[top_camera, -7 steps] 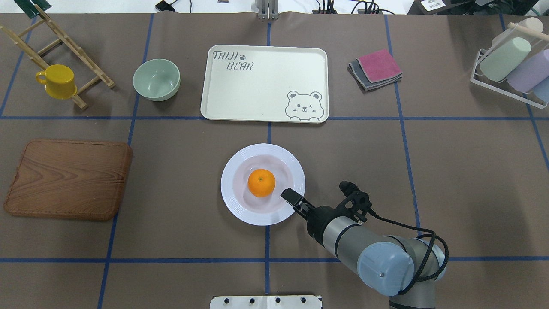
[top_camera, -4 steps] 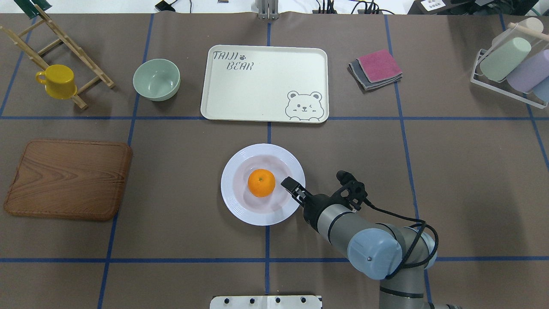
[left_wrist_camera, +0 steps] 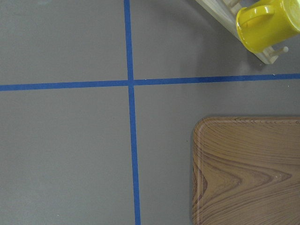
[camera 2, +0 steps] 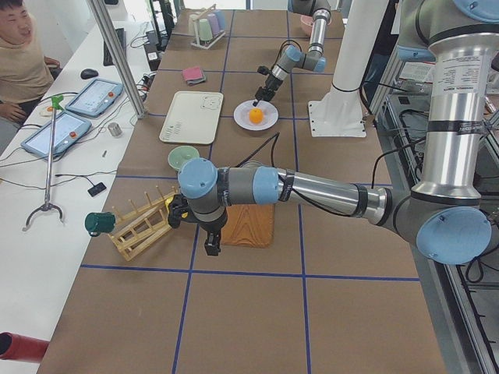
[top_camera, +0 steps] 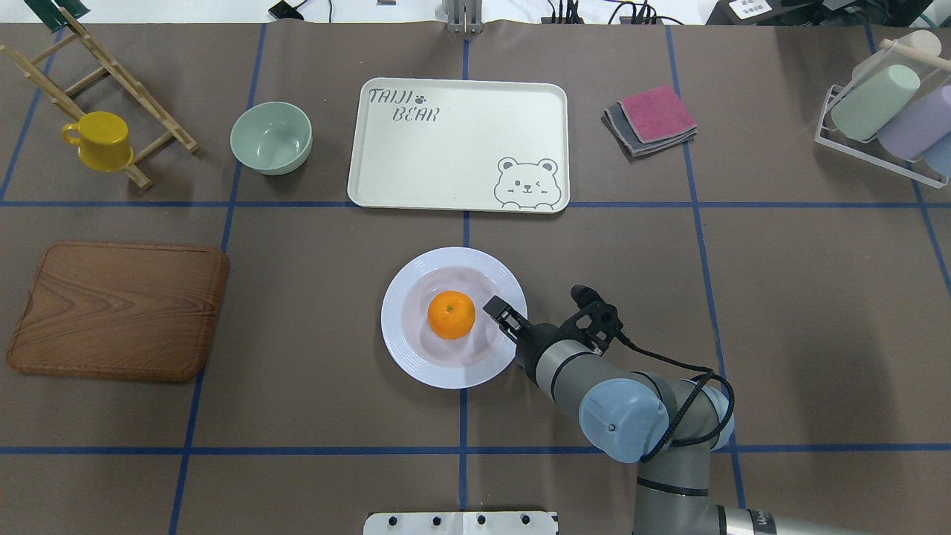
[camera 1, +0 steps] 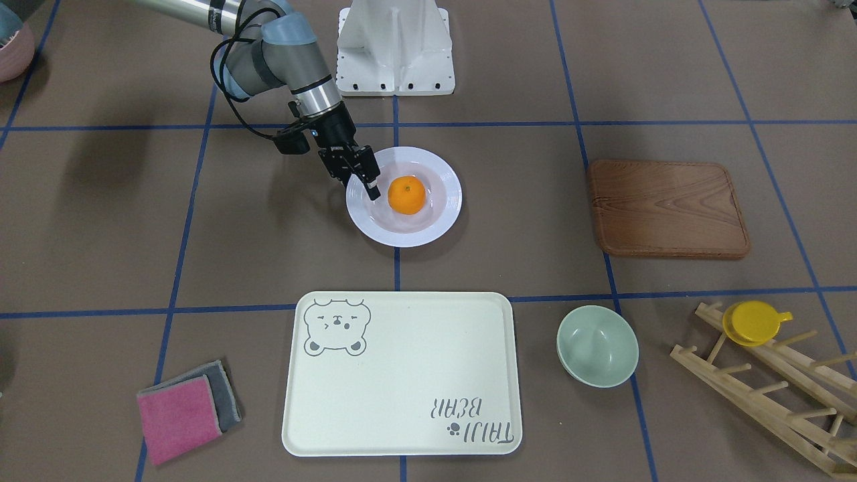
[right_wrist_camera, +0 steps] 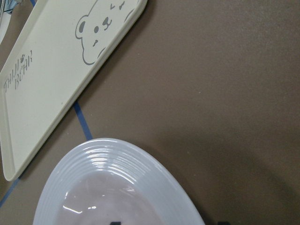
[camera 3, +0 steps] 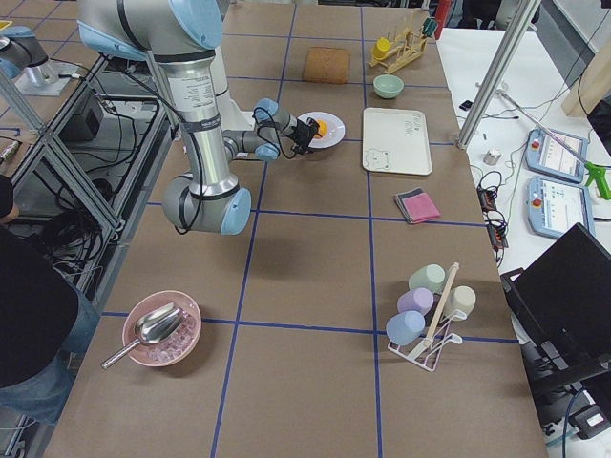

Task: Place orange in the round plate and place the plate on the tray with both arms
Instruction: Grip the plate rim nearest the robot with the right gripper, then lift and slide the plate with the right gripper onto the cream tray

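The orange (top_camera: pixel 451 315) lies in the sunken centre of the white round plate (top_camera: pixel 401 349), which rests on the table in front of the cream bear tray (top_camera: pixel 446 148). My right gripper (top_camera: pixel 499 312) hangs low over the plate's right rim, close beside the orange (camera 1: pixel 406 195) without touching it, its jaws open. In the right wrist view the ridged plate rim (right_wrist_camera: pixel 117 154) fills the bottom, with the dark fingertips (right_wrist_camera: pixel 116 222) at the frame's edge and the tray (right_wrist_camera: pixel 51 79) beyond. My left gripper (camera 2: pixel 211 246) shows only in the exterior left view, over the table near the wooden board; I cannot tell the state of its jaws.
A brown wooden board (top_camera: pixel 119 310) lies at the left. A pale green bowl (top_camera: pixel 270 137) and a yellow cup (top_camera: pixel 100 140) on a wooden rack stand at the far left. Folded cloths (top_camera: pixel 652 119) and a rack of cups (top_camera: pixel 884 111) sit at the far right.
My right arm has swung inward, and its gripper has slid a little farther along the plate's right rim. The orange, plate and tray have stayed put.
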Robot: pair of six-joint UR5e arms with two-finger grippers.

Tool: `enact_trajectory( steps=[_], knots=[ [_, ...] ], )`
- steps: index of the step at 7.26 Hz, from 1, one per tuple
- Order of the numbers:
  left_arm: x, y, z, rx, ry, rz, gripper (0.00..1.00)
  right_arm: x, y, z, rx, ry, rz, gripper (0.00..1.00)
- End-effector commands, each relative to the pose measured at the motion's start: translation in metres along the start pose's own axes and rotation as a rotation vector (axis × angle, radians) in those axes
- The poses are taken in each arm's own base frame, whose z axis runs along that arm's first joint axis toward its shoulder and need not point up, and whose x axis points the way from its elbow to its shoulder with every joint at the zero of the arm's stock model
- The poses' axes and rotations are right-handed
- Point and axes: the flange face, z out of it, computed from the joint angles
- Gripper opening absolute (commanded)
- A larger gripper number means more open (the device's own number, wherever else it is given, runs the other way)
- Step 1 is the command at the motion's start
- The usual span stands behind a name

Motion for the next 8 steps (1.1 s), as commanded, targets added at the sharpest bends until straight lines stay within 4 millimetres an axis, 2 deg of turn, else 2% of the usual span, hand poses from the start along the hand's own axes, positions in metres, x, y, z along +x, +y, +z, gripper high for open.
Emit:
enact_trajectory(
  steps=[1,2,4,6,8],
  knots=[
    [0.0,0.0,0.0,-0.001,0.001,-0.001,1.0,-0.008,0.003,0.0,-0.005,-0.011,0.033,0.0],
    [0.0,0.0,0.0,-0.001,0.001,-0.001,1.0,-0.014,-0.001,-0.003,-0.01,-0.033,0.045,0.0],
    [0.001,0.0,0.0,0.001,0.007,0.0,1.0,-0.01,-0.012,-0.012,-0.037,-0.111,0.065,0.0],
    [0.003,0.0,-0.001,0.002,0.015,0.001,1.0,-0.022,-0.03,-0.015,0.059,-0.173,0.065,0.0],
    [0.003,0.0,-0.001,0.003,0.017,0.001,1.0,-0.029,-0.039,-0.018,0.169,-0.229,0.025,0.0]
  ],
)
